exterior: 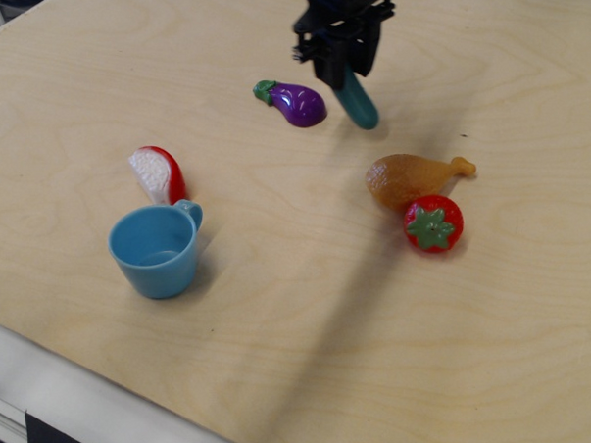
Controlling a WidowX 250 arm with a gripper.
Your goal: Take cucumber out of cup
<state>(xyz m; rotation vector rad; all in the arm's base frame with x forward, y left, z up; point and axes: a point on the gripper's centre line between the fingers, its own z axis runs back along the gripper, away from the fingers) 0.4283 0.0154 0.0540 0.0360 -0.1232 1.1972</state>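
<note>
Above surface [309, 309], right of eggplant [294, 102]: jaws [349, 66] pinch cucumber [359, 106] by upper end, long axis hanging steeply downward. Cup [156, 249] empty, well apart at lower left.

On the wooden tabletop [280, 310] there was one light-blue cup [156, 250] toward the near left edge, one red-and-white apple slice [158, 174] just behind it, one purple eggplant [293, 102] toward the far edge, one brown chicken drumstick [411, 177] and one red tomato [433, 223] toward the right edge. There was also one dark teal cucumber [358, 103], hanging from the one black gripper [345, 45] near the far edge beside the eggplant. Total counted: six toy items in all, five of them food pieces plus a single cup, and one gripper.
</note>
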